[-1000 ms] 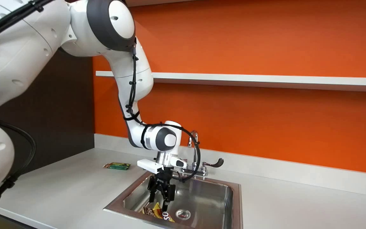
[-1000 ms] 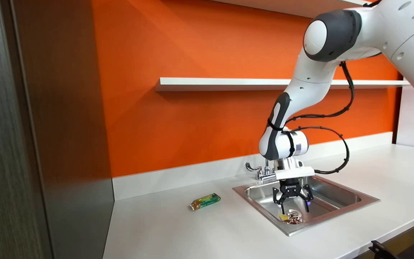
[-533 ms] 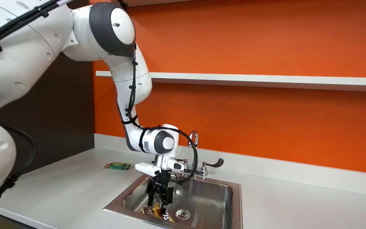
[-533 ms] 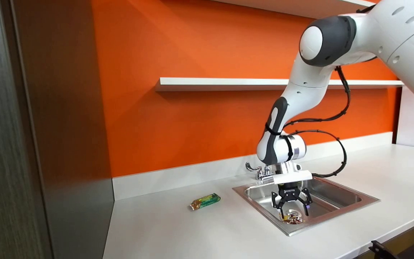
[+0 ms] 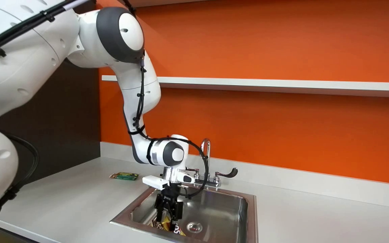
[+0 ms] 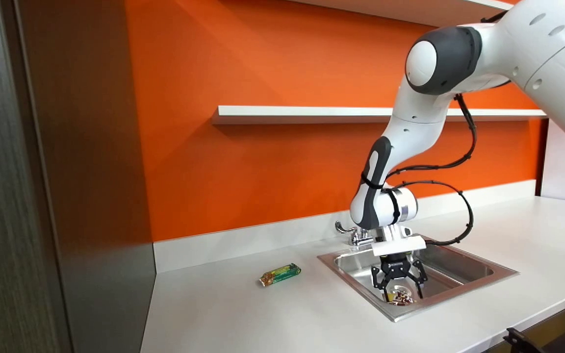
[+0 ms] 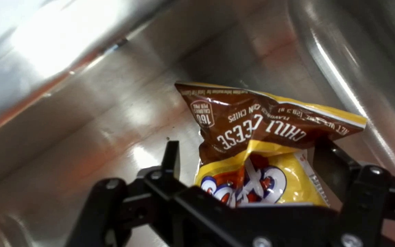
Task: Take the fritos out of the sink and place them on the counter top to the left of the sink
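The Fritos bag, brown and yellow with "Chili Cheese" lettering, lies crumpled on the sink floor near the drain. It shows in both exterior views (image 5: 179, 230) (image 6: 402, 300) and large in the wrist view (image 7: 279, 128). The steel sink (image 5: 132, 205) is set in the white counter (image 5: 79, 199). My gripper (image 5: 166, 221) is down inside the sink, pointing downward. It is open, with one finger on each side of the bag, as the wrist view (image 7: 249, 151) shows. The right finger is close to the bag's edge; contact cannot be told. The bag's lower part is hidden behind the gripper.
A green snack packet (image 5: 124, 176) lies on the counter left of the sink, also visible in an exterior view (image 6: 280, 274). The faucet (image 5: 207, 158) and its handle (image 5: 228, 173) stand behind the sink. A white shelf (image 5: 282, 84) runs along the orange wall.
My arm has come down, lowering the open gripper deeper into the sink so that its fingertips reach the bag. The bag and the green packet have not visibly moved.
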Robot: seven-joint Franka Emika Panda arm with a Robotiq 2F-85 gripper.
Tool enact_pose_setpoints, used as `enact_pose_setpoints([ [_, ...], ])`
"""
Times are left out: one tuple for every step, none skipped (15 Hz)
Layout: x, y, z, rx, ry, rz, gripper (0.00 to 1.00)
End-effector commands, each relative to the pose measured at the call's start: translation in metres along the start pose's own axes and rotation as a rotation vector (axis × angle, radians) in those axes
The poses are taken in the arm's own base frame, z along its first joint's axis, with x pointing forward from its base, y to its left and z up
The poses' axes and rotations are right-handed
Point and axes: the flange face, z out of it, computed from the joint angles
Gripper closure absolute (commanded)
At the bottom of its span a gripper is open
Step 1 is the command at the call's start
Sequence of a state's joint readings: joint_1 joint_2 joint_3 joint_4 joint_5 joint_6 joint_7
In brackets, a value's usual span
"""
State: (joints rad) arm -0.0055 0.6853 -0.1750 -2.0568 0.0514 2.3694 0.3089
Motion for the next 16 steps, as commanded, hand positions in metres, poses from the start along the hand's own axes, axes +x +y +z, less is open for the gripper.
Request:
enact_pose_setpoints([
  [0.0029, -0.0010, 0.0001, -0.028, 0.017, 0.021, 0.00],
  [0.0030, -0.0008, 0.0004, -0.030, 0.017, 0.022, 0.13],
  [0.0031, -0.0008, 0.0008, -0.032, 0.017, 0.021, 0.26],
  [0.0033, -0.0008, 0.0013, -0.033, 0.017, 0.020, 0.34],
  [0.0034, -0.0007, 0.0018, -0.034, 0.017, 0.019, 0.42],
  [0.0035, -0.0008, 0.0024, -0.035, 0.017, 0.018, 0.51],
  [0.0036, -0.0009, 0.0028, -0.036, 0.017, 0.017, 0.58],
  [0.0036, -0.0009, 0.0035, -0.037, 0.017, 0.016, 0.67],
  [0.0038, -0.0009, 0.0046, -0.038, 0.016, 0.016, 0.73],
  [0.0039, -0.0007, 0.0057, -0.038, 0.014, 0.016, 0.82],
  [0.0039, -0.0005, 0.0066, -0.039, 0.013, 0.016, 0.89],
  [0.0038, -0.0002, 0.0071, -0.039, 0.012, 0.017, 0.97],
  [0.0037, -0.0001, 0.0068, -0.039, 0.013, 0.017, 1.00],
  [0.0036, 0.0002, 0.0054, -0.038, 0.016, 0.016, 1.00],
  [0.0036, 0.0003, 0.0029, -0.038, 0.019, 0.015, 1.00],
  [0.0038, 0.0004, -0.0014, -0.038, 0.025, 0.012, 1.00],
])
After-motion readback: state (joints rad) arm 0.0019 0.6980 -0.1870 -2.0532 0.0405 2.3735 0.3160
